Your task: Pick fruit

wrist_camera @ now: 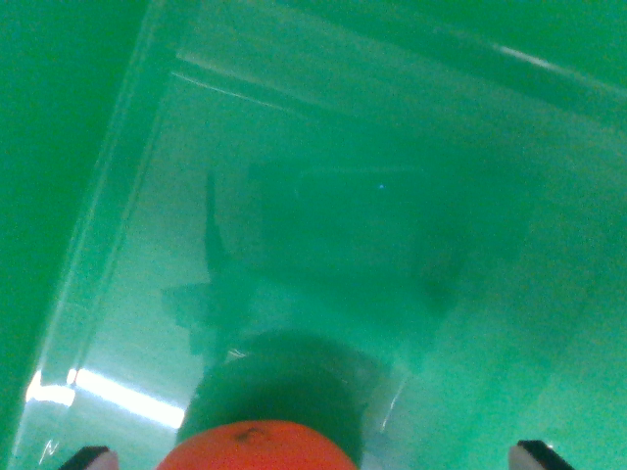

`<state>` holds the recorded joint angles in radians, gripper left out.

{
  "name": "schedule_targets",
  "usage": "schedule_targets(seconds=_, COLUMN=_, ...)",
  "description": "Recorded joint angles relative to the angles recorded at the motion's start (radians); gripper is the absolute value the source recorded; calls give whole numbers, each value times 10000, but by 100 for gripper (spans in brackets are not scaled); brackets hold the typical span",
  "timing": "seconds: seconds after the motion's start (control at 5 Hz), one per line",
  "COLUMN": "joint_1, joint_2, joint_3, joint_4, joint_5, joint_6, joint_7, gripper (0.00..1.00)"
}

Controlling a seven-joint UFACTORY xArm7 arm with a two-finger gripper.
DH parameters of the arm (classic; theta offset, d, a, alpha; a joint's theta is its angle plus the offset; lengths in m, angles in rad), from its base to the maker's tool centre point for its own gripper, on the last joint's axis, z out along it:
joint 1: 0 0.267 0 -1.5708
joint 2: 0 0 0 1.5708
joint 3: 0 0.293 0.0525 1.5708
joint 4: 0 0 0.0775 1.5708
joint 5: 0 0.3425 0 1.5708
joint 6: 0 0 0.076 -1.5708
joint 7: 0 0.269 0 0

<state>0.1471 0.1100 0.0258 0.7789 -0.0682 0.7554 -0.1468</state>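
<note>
Only the two dark fingertips of the gripper showed, one at the wrist view's bottom left and one at its bottom right, standing wide apart. Between them, nearer the left tip, sat the round orange-red fruit, its top with a small dark stem mark just visible at the bottom edge. Neither tip could be seen touching it, and the lower part of the fruit was cut off by the frame, so whether anything gripped it could not be told; the jaws simply stood spread with the fruit in the gap. Beyond the tool lay a clear, shiny plastic container on a green surface, its left wall running diagonally away from the left fingertip. A bright strip of reflected light crossed the container floor just ahead of the left tip, and a dark, blurred shadow ringed the fruit on the far side, with fainter reflections spreading farther ahead toward the right.
</note>
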Motion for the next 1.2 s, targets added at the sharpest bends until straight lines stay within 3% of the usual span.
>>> schedule_targets(seconds=0.2, joint_1=0, joint_2=0, joint_3=0, joint_4=0, joint_5=0, joint_6=0, joint_7=0, gripper=0)
schedule_targets(seconds=0.4, joint_1=51, joint_2=46, joint_3=38, joint_4=-257, joint_5=-15, joint_6=-266, joint_7=-32, gripper=0)
schedule_targets(seconds=1.2, joint_1=125, joint_2=112, joint_3=94, joint_4=-626, joint_5=-35, joint_6=-648, joint_7=-78, gripper=0)
